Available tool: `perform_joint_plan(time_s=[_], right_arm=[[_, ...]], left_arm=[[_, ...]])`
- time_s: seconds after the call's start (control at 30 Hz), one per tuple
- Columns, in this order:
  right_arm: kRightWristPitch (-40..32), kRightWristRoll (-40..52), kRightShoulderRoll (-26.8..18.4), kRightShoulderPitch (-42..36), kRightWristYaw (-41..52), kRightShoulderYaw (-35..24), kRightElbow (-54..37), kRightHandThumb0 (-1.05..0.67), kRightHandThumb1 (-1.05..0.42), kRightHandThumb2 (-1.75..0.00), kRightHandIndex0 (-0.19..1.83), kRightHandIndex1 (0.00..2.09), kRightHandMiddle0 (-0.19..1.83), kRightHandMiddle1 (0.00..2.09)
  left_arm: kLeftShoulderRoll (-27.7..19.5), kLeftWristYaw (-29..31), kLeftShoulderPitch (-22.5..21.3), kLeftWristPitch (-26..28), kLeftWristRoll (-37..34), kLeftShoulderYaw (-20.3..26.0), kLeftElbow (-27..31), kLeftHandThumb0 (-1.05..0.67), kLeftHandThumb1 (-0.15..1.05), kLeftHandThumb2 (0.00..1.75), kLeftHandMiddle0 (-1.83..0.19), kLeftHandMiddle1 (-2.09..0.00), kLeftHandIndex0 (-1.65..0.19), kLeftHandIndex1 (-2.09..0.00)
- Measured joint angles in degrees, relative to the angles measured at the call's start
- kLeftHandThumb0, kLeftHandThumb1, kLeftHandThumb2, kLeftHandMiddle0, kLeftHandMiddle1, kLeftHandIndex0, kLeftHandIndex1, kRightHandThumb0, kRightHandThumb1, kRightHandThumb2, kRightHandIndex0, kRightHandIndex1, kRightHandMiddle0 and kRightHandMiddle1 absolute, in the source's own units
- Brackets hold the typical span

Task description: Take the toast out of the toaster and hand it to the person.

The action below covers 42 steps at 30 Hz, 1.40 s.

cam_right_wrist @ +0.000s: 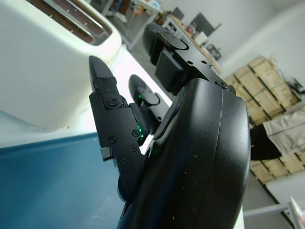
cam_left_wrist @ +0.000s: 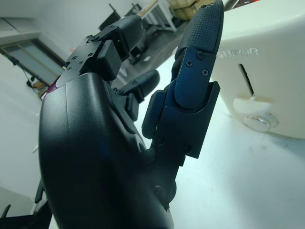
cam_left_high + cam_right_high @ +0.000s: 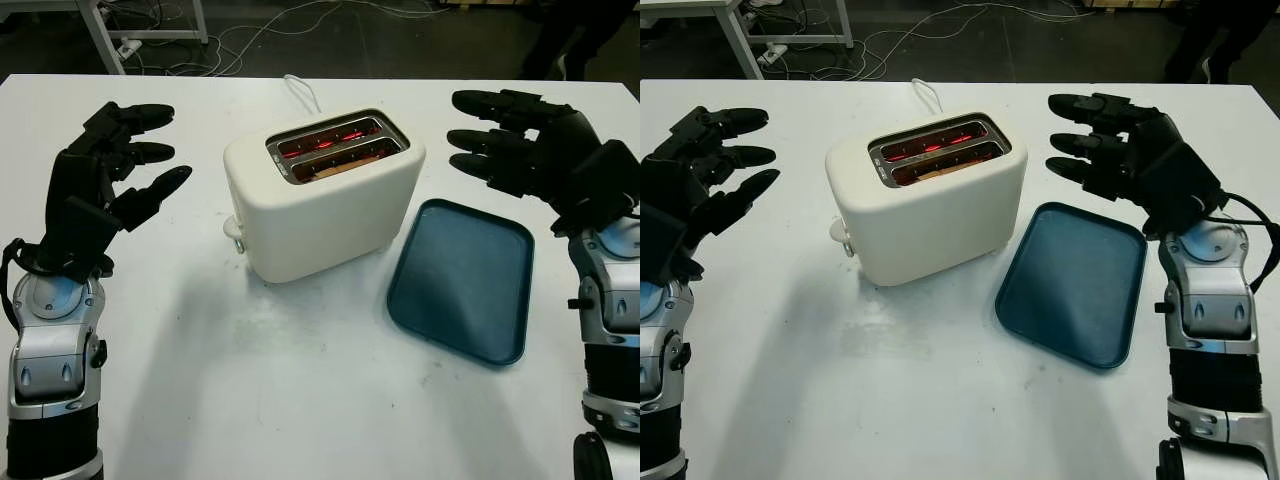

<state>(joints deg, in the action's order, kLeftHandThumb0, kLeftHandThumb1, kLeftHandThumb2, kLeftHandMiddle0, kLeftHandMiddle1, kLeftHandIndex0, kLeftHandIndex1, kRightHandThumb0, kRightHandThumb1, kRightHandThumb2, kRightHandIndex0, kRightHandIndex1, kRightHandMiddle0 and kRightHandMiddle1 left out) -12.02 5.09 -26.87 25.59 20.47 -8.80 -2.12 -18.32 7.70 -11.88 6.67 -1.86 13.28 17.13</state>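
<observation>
Table: white top point(image 3: 300, 400), with the toaster in the middle and a tray beside it.
Toaster: cream two-slot box point(image 3: 320, 195), standing upright, turned a little askew; both slots glow red inside. Its lever and knob point(image 2: 259, 121) sit on the end facing the left hand.
Toast: a pale brown edge point(image 3: 335, 167) shows low in the nearer slot, sunk down in the toaster; how much of it is there I cannot tell.
Tray: dark teal, rounded corners point(image 3: 462, 280), lying flat just to the right of the toaster, nothing on it.
Left hand: black, three fingers point(image 3: 115, 165), raised above the table to the left of the toaster, apart from it, palm turned toward it; open, holding nothing.
Right hand: black point(image 3: 1115, 150), raised to the right of the toaster, above the tray's far edge, fingers pointing at the toaster but not touching; open, holding nothing.
Cord: thin white wire point(image 3: 303, 92) running from behind the toaster to the table's far edge.
Floor beyond: dark, with loose cables point(image 3: 290, 20) and a table leg point(image 3: 100, 35).
</observation>
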Motion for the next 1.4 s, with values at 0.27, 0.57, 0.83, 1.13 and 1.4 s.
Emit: perform_joint_plan(time_s=[0.27,0.57,0.83,1.13,1.4], right_arm=[[-1.09,-0.23,0.37,0.03,-0.83,0.53,-0.64,-0.18,-0.81,0.00,0.81,0.06,0.73,0.03],[-1.98,-0.21,0.44,0.03,-0.82,0.54,-0.71,-0.19,-0.82,-0.01,0.79,0.06,0.71,0.02],[-3.50,0.16,0.44,0.03,-0.80,0.48,-2.26,-0.13,-0.83,-0.01,0.77,0.06,0.70,0.01],[-3.69,0.24,0.43,0.01,-0.80,0.60,-2.30,-0.17,-0.83,0.00,0.76,0.08,0.71,0.01],[-3.74,0.23,0.43,-0.20,-0.80,0.60,-2.59,-0.17,-0.83,0.00,0.76,0.09,0.71,0.01]], left_arm=[[-0.01,0.67,0.00,-0.08,-0.13,0.12,0.00,-0.74,0.92,0.03,-0.29,-0.97,-0.39,-0.63],[-0.02,0.86,0.00,-0.18,-0.13,0.20,-0.01,-0.75,0.92,0.03,-0.29,-0.97,-0.39,-0.62],[-0.09,0.87,0.09,-0.50,-0.11,0.20,-0.01,-0.76,0.92,0.04,-0.30,-0.97,-0.40,-0.61],[-0.04,0.94,0.52,-0.54,-0.55,0.21,0.26,-0.74,0.92,0.03,-0.27,-1.01,-0.39,-0.63],[0.01,1.03,0.54,-0.55,-0.68,0.21,0.25,-0.77,0.92,0.04,-0.28,-1.02,-0.40,-0.64]])
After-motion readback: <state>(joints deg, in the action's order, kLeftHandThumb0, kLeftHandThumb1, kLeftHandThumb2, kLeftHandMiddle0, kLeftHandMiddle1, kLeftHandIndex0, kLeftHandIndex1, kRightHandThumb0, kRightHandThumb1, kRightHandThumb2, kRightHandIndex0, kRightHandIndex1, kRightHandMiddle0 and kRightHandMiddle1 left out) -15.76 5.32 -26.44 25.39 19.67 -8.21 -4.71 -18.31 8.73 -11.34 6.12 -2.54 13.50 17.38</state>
